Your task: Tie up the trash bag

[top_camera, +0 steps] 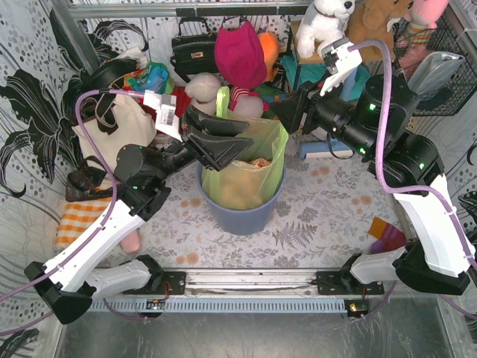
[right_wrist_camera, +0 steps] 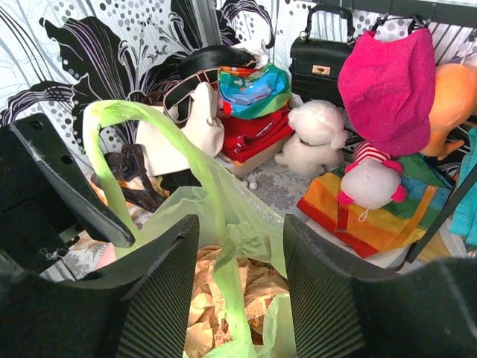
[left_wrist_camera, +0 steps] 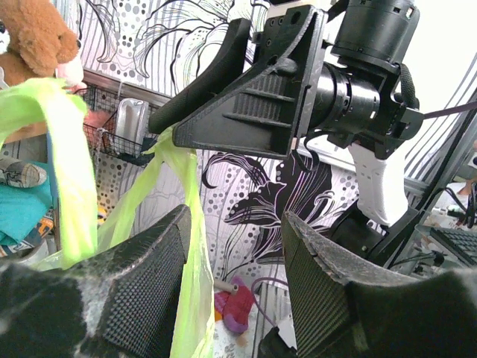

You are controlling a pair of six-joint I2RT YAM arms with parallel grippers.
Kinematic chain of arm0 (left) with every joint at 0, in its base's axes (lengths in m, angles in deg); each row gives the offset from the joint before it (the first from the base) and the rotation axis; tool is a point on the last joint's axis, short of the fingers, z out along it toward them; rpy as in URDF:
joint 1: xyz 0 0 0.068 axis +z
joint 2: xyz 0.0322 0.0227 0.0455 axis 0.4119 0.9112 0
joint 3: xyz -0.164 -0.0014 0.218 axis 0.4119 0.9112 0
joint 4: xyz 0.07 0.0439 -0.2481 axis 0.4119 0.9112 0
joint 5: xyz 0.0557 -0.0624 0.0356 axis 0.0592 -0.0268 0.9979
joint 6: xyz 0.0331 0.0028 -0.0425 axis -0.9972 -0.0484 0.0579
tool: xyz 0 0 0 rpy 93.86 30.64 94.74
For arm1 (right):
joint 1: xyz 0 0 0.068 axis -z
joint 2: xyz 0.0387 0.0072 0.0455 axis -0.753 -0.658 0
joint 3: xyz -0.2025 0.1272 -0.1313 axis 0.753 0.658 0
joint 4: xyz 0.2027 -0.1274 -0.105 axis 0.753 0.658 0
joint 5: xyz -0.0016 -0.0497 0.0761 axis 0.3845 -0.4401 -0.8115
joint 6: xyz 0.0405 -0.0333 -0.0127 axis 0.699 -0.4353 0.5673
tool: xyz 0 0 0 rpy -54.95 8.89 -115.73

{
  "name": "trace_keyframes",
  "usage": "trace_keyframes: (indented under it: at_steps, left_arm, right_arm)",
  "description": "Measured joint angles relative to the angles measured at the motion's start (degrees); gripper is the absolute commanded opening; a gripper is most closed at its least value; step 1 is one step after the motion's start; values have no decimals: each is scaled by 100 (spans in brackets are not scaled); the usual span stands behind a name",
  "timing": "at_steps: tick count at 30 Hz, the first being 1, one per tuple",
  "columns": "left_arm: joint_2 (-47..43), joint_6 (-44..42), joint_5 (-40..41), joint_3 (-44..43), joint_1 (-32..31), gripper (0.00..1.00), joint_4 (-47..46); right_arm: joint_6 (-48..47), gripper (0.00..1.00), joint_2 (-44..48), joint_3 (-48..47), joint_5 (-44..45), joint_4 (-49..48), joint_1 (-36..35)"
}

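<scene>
I see the left gripper (left_wrist_camera: 235, 224) with jaws apart, a strip of the trash bag (top_camera: 240, 185) hanging by one finger, unclamped. The right gripper (right_wrist_camera: 240, 233) is spread too, a bag strand loose between its fingers.

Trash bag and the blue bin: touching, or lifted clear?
Touching. The top view shows the trash bag sitting down inside the bin, its plastic sides meeting the rim with no gap between them.

One trash bag (top_camera: 250, 183), one blue-grey bin (top_camera: 242, 218), two grippers: left gripper (left_wrist_camera: 235, 216), right gripper (right_wrist_camera: 240, 220). Also one black handbag (top_camera: 195, 48), one cream tote bag (top_camera: 123, 130).
</scene>
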Motion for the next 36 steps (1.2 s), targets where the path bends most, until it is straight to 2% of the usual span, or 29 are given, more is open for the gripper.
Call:
trace_keyframes:
  at_steps: [6, 13, 17, 23, 30, 36]
  left_arm:
    - [28, 262, 175, 221, -22, 59, -400]
    - [24, 227, 413, 225, -28, 59, -398]
    - [-31, 76, 778, 219, -28, 58, -96]
    - [-81, -155, 1624, 9, -28, 57, 675]
    - [-160, -280, 2177, -142, -28, 58, 1113]
    - [-273, -295, 1231, -332, -28, 58, 844]
  right_arm:
    - [-52, 42, 26, -24, 0, 85, 0]
    - [-116, 36, 22, -74, 2, 229, 0]
    - [-153, 26, 20, -153, 22, 267, 0]
    - [-170, 0, 20, -162, 44, 262, 0]
    - [-166, 0, 22, -162, 44, 238, 0]
    - [-63, 0, 129, -13, 81, -79, 0]
